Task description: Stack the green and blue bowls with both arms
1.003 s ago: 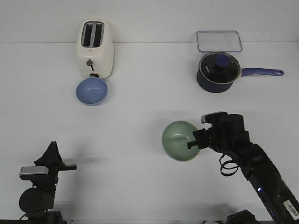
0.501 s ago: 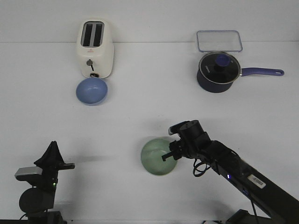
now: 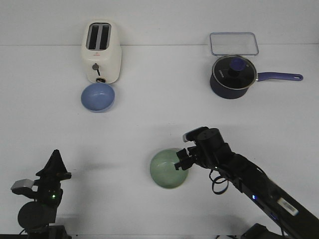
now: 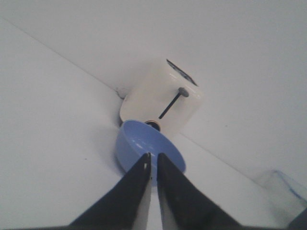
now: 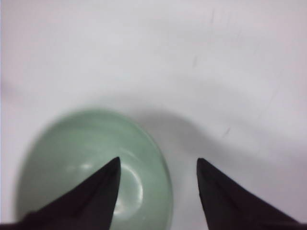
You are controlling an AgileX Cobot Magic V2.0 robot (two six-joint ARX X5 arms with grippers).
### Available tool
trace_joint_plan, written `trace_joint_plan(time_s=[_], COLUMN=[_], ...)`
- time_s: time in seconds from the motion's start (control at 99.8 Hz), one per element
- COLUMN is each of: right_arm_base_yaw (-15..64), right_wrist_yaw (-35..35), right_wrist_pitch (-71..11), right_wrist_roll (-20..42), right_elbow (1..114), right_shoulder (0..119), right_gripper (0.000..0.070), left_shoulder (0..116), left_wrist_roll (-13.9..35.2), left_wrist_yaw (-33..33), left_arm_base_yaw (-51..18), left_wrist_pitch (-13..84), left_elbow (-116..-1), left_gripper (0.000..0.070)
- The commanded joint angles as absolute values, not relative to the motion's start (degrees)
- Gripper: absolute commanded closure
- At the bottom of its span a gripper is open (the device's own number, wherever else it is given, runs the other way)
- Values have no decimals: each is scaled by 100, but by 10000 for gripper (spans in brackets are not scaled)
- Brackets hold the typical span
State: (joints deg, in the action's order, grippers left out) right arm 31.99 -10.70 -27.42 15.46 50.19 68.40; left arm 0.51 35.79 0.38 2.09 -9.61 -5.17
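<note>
The pale green bowl [image 3: 167, 170] sits upright on the white table, front of centre. My right gripper [image 3: 181, 162] is open at its right rim. In the right wrist view one finger is over the green bowl's inside [image 5: 86, 163], the other is outside it, and the gripper [image 5: 158, 161] straddles the rim without pinching it. The blue bowl [image 3: 97, 96] sits far left, right in front of the toaster. My left gripper [image 3: 55, 155] is shut and empty at the front left, far from the blue bowl [image 4: 144, 141], which shows beyond the gripper [image 4: 153, 155] in the left wrist view.
A cream toaster [image 3: 101, 51] stands behind the blue bowl and also shows in the left wrist view [image 4: 160, 98]. A dark navy saucepan [image 3: 233, 77] with a glass lid and long handle stands at the back right. A clear container [image 3: 234, 43] lies behind it.
My right arm carried the green bowl left and toward the front, set it on the table and opened its jaws. My left arm turned in place.
</note>
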Motion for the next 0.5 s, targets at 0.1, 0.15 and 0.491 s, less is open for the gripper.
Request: trace_joint_plan(time_s=[0.1, 0.15, 0.491], right_arm_base_yaw=[2899, 2801, 2469], right_wrist_yaw=[-1044, -1041, -895], right_wrist_pitch=[-2711, -2709, -2926], right_wrist_roll=[1479, 1468, 1166], right_elbow=[5100, 5100, 5098], right_shoulder=[5981, 5765, 5411], right_gripper=[369, 369, 370], left_shoulder=[580, 928, 4967], left_wrist_roll=[3459, 3343, 2069], left_wrist_yaw=[454, 451, 454], left_arm_base_yaw=[213, 213, 220], left_wrist_pitch=[-523, -340, 478], left_elbow=[-1299, -1588, -4064], left_gripper=[686, 686, 686])
